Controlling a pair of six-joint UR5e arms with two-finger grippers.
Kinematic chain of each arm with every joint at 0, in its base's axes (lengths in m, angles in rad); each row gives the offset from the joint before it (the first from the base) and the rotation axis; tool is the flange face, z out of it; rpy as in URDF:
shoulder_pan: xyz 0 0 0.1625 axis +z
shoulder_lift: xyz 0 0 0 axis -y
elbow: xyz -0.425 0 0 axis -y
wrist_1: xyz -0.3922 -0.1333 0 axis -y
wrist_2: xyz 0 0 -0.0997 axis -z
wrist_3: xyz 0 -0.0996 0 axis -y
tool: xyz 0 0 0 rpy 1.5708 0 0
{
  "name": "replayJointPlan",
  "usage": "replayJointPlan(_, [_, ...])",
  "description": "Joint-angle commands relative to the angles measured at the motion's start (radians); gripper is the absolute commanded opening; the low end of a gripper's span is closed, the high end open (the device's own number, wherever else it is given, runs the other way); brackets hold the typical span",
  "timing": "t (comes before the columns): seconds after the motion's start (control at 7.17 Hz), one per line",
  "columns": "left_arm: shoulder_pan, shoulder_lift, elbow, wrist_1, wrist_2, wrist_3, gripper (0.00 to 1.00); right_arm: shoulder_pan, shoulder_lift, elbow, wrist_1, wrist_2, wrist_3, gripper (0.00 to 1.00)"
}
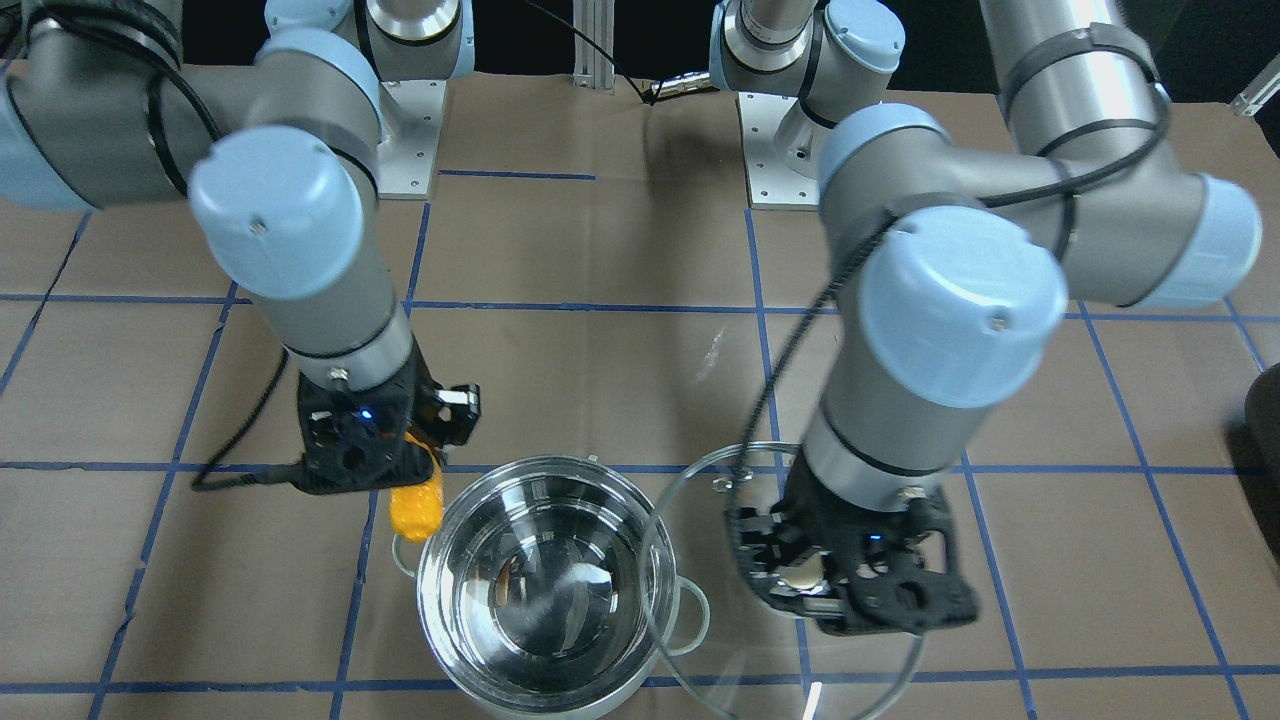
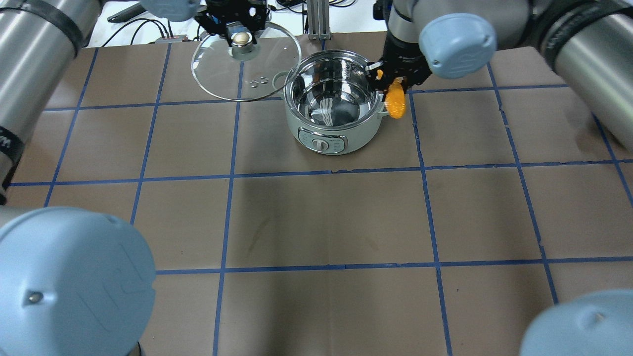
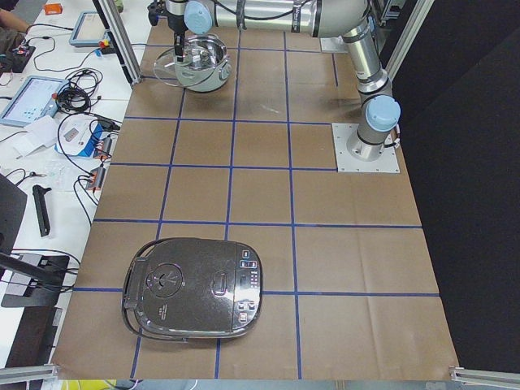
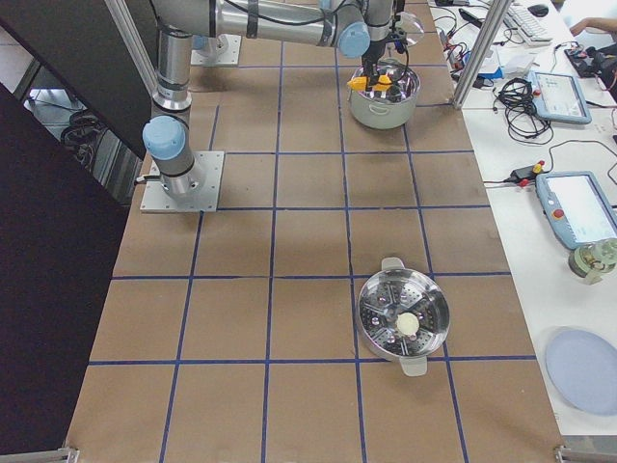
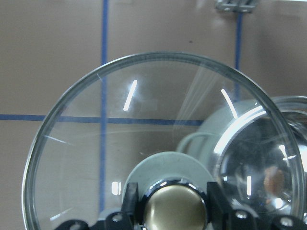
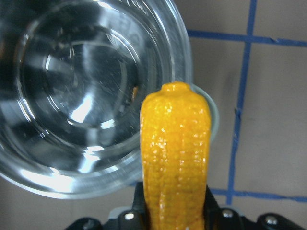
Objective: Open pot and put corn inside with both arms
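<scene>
Bumpy corn [image 6: 176,158], shiny round pot [image 2: 357,135]

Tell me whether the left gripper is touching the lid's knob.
Touching. In the left wrist view the left gripper has its fingers pressed against both sides of the brass knob on the glass lid, with no gap showing.

The glass lid [image 3: 168,68] hung at the left gripper [image 3: 179,55] fingers, the pot [image 3: 213,75] just beside them, a rice cooker [image 3: 195,288] well apart

Two arms [image 1: 330,310] [image 1: 900,400], one pot [image 2: 307,132], one glass lid [image 2: 217,79], one corn [image 2: 395,102], one rice cooker [image 3: 195,286], perhaps one steamer [image 4: 386,299].
</scene>
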Motion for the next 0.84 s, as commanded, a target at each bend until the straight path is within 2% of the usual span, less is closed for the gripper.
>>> replayJointPlan(0.0, [0.136,0.003,-0.125,0.052,-0.001,0.069,0.24,0.089,0.255,-0.242,-0.041,-0.002,0.141,0.06])
replayJointPlan(0.14, [0.164,0.007,-0.229,0.17,-0.004,0.073,0.24,0.09,0.297,-0.238,-0.109,-0.002,0.143,0.08])
replayJointPlan(0.28, [0.181,0.004,-0.337,0.282,-0.001,0.095,0.24,0.091,0.322,-0.212,-0.128,-0.04,0.138,0.08])
replayJointPlan(0.42, [0.196,-0.006,-0.426,0.397,0.003,0.139,0.24,0.091,0.331,-0.16,-0.198,-0.067,0.135,0.23])
replayJointPlan(0.56, [0.213,-0.01,-0.456,0.419,0.003,0.149,0.24,0.091,0.328,-0.131,-0.237,-0.065,0.14,0.82])
replayJointPlan(0.7, [0.218,-0.011,-0.465,0.42,0.003,0.164,0.42,0.087,0.308,-0.14,-0.236,-0.065,0.144,0.85])
